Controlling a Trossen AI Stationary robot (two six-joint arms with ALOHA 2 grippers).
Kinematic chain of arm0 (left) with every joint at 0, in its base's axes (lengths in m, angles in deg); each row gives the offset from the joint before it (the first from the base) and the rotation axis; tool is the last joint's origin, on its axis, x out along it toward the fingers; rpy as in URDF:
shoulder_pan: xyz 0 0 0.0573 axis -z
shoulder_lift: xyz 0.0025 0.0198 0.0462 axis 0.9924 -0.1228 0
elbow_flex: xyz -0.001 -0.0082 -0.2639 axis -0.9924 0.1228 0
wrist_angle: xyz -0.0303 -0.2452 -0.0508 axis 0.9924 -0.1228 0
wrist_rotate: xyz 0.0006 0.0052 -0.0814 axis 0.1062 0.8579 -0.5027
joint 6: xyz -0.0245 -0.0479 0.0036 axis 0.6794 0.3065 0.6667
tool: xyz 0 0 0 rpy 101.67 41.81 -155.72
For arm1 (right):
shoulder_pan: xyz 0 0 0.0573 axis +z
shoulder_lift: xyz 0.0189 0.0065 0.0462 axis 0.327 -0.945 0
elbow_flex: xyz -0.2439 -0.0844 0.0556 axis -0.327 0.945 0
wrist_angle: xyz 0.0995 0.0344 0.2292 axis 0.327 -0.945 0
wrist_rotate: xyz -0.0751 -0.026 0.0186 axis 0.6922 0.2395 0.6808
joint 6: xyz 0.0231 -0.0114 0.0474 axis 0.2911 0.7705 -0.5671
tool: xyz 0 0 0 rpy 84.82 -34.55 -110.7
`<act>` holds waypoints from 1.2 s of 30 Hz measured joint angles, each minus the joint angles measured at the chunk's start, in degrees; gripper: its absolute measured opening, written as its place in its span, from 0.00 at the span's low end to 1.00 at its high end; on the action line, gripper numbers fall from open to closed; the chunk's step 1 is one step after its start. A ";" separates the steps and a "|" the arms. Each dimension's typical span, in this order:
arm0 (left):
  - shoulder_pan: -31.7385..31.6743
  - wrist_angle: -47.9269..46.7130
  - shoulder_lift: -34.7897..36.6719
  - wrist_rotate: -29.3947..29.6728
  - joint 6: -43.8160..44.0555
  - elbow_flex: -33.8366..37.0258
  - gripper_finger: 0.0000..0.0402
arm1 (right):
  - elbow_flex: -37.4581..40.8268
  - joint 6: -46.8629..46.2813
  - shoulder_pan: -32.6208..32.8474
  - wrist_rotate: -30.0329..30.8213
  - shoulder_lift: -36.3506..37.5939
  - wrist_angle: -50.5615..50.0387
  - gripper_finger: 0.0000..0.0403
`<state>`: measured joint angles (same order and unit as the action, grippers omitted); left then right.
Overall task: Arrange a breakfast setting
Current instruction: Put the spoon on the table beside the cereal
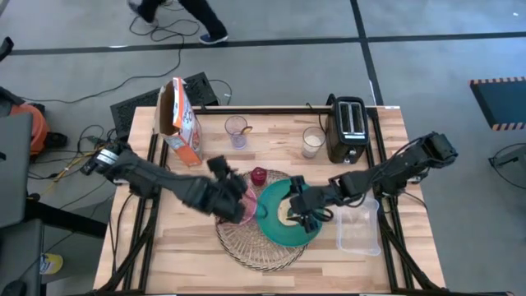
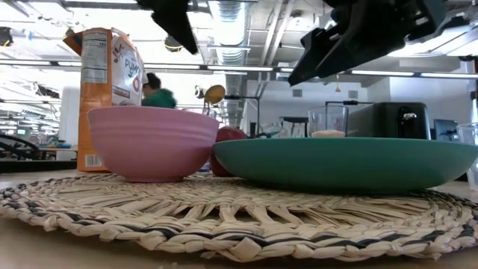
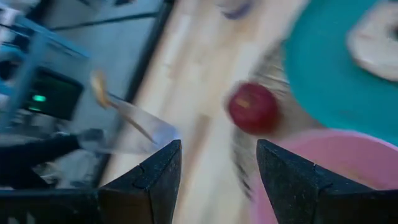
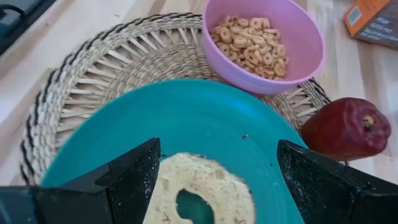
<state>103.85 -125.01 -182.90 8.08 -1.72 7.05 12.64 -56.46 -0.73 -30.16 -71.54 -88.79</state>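
Two dishes were set on the woven mat (image 4: 93,74): a pink bowl (image 4: 264,43) of cereal and, touching it, a teal plate (image 4: 155,124) bearing a bread ring (image 4: 199,183), with a dark-red fruit (image 4: 345,127) on the mat's edge. The right gripper (image 1: 311,212) was held wide open over the ring, which was judged light, soft and best pinched across its sides. The left gripper (image 1: 233,196) was half open above the bowl with nothing seen held; the spoon (image 2: 214,94) was only dimly made out.
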 joint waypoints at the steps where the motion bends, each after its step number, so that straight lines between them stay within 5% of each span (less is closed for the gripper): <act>1: -1.64 1.29 0.00 0.92 -2.04 0.15 0.48 | 0.00 0.35 -0.35 -0.02 0.00 -0.06 0.86; 12: -19.24 12.80 -0.04 4.11 -21.86 1.33 0.48 | 0.00 0.11 -3.18 -0.05 0.00 -1.50 0.86; 18: -25.42 14.96 -0.04 -0.43 -29.51 1.33 0.48 | 0.00 0.11 -3.14 -0.04 0.00 -1.53 0.86; 27: -27.73 20.32 -0.04 -3.61 -31.03 3.27 0.48 | 1.11 1.41 -3.03 -0.05 0.00 -0.10 0.86; 36: -28.64 29.03 0.23 -0.66 -33.02 9.17 0.48 | 4.15 1.38 -3.09 -0.04 0.00 3.17 0.86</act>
<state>75.22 -95.97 -182.67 7.41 -34.74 16.23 16.78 -55.08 -3.82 -30.21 -71.54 -85.61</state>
